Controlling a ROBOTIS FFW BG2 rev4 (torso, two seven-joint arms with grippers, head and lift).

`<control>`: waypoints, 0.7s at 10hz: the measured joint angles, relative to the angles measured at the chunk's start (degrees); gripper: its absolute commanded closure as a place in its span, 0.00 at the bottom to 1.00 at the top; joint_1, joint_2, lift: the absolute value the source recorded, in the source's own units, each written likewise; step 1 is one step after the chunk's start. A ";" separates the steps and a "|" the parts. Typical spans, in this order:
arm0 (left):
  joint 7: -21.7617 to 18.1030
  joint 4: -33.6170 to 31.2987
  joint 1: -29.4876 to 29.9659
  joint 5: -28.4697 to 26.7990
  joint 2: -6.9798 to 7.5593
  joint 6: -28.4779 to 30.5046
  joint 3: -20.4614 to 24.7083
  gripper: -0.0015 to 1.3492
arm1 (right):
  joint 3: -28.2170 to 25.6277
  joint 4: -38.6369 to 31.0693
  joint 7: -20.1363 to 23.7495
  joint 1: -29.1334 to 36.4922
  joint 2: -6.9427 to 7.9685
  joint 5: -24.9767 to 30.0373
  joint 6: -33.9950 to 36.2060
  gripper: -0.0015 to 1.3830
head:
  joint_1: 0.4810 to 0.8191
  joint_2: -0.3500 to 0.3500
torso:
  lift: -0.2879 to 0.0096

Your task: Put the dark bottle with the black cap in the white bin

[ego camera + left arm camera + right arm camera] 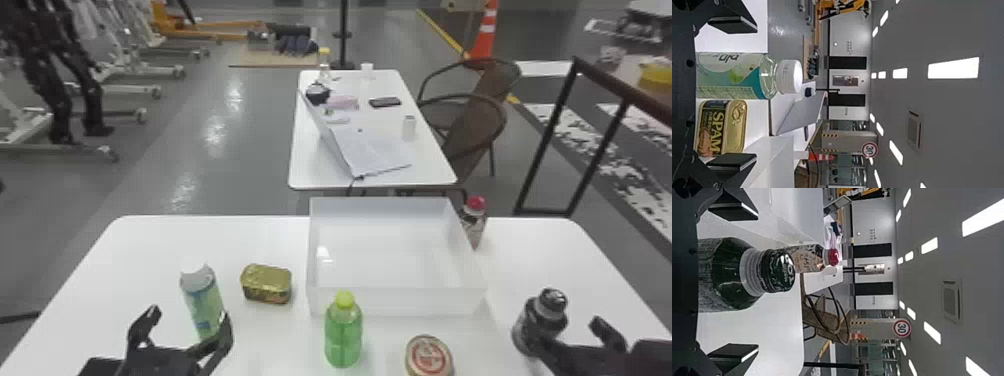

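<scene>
The dark bottle with the black cap [540,320] stands upright at the right of the table. My right gripper [575,335] is open at its near side, one finger close by it. In the right wrist view the dark bottle [730,274] lies between the spread fingers of the right gripper [734,282]; contact cannot be told. The white bin [395,301] stands at the table's far middle. My left gripper [185,327] is parked open at the left, near the green-labelled bottle; in the left wrist view the left gripper [732,94] has its fingers apart around that bottle.
The green-labelled bottle with white cap [202,300] and a gold tin [266,284] are left of the bin. A green bottle [343,332] and a round tin [429,356] stand before it. A red-capped bottle [474,222] touches or nearly touches its right side.
</scene>
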 measured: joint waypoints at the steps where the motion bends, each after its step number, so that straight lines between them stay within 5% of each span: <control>1: -0.15 0.00 0.00 -0.13 0.00 -0.05 0.12 0.11 | 0.00 0.65 -0.01 -0.01 -0.35 0.04 0.10 0.08 | 0.20 0.50 | 0.63; 6: -2.11 0.05 0.10 -1.17 0.00 -0.78 1.88 0.11 | 0.05 6.72 3.23 -3.48 -1.49 -0.14 0.15 0.09 | 0.20 0.50 | 0.63; 7: -2.35 0.05 0.10 -1.32 0.00 -0.96 2.23 0.11 | 0.06 8.21 4.22 -4.93 -1.57 0.22 0.16 0.16 | 0.20 0.50 | 0.63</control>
